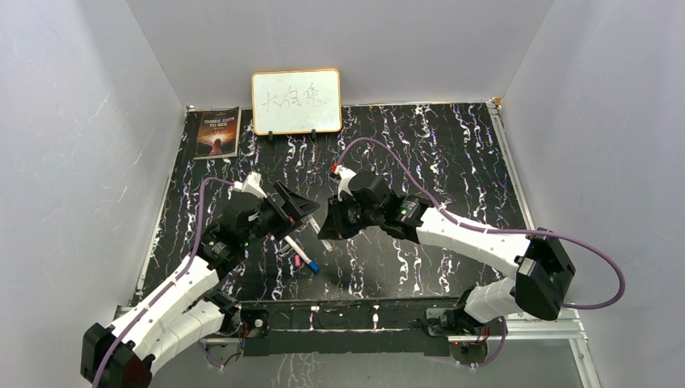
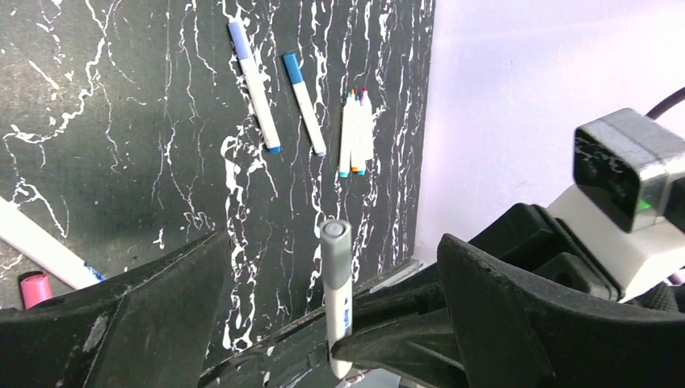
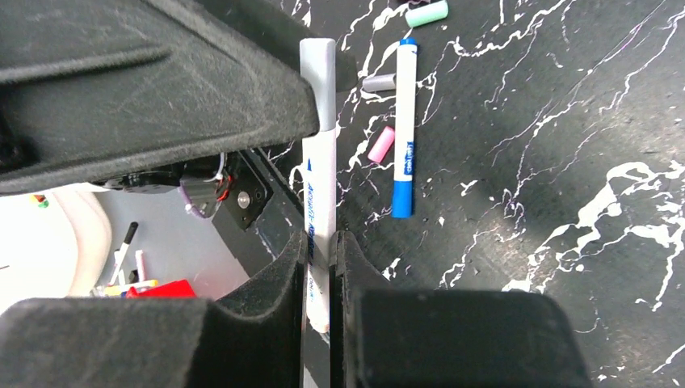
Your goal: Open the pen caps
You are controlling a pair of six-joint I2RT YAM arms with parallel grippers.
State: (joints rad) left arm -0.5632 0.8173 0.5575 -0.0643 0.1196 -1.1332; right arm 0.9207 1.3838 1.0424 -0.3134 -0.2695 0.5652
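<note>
R gripper (image 3: 319,246) w/ grey-capped pen (image 3: 317,174), wrist & top cams

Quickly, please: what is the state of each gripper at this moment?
Left gripper: open, holding nothing; the grey cap stands between its jaws.
Right gripper: closed, holding the white marker by its barrel.

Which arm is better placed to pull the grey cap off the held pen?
Left. The left gripper, open, straddles the grey cap; the right gripper is shut on the pen, anchoring it.
</note>
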